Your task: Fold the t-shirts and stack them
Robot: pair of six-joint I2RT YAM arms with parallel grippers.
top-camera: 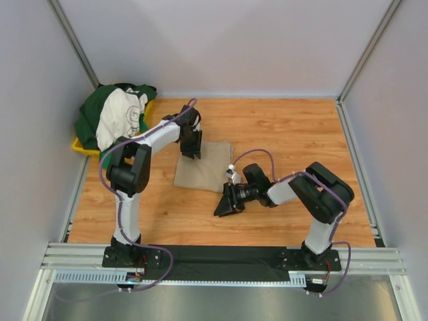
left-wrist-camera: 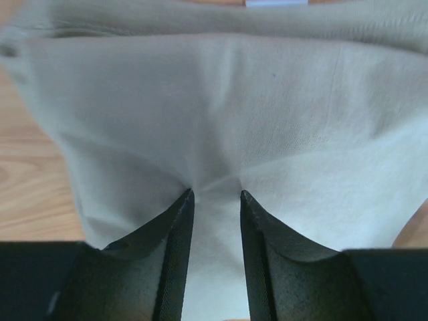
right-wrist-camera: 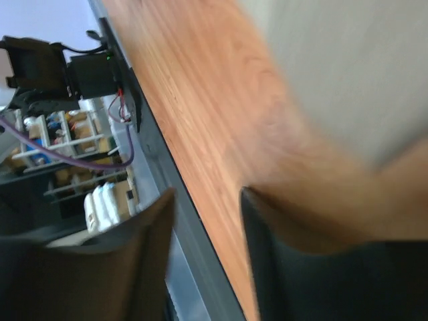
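Under both arms, the wood-grain surface (top-camera: pixel 294 134) runs to pale walls at the far end and on both sides, and to a black strip with metal rails along the near edge. Bare wood shows broadly between the shirt in the middle and the right wall, and along the far wall. At the far left corner a yellow tray (top-camera: pixel 80 149) sits against the wall, heaped with a dark green t-shirt (top-camera: pixel 90 110) and a cream-white t-shirt (top-camera: pixel 120 114) draped on top; its faint print is too small to read. Near the centre lies the tan t-shirt (top-camera: pixel 207 170), folded to a rough rectangle and flat on the wood, well apart from the tray. The left arm (top-camera: pixel 154 137) reaches over its far left edge, and the left jaws stand narrow and empty above the tan cloth. The right arm (top-camera: pixel 301 187) is bent low just off the shirt's near right corner; the right jaws are parted with only wood behind the gap, though that wrist view is blurred. A small white label (left-wrist-camera: pixel 276 3) shows at the shirt's far edge, its writing not legible.
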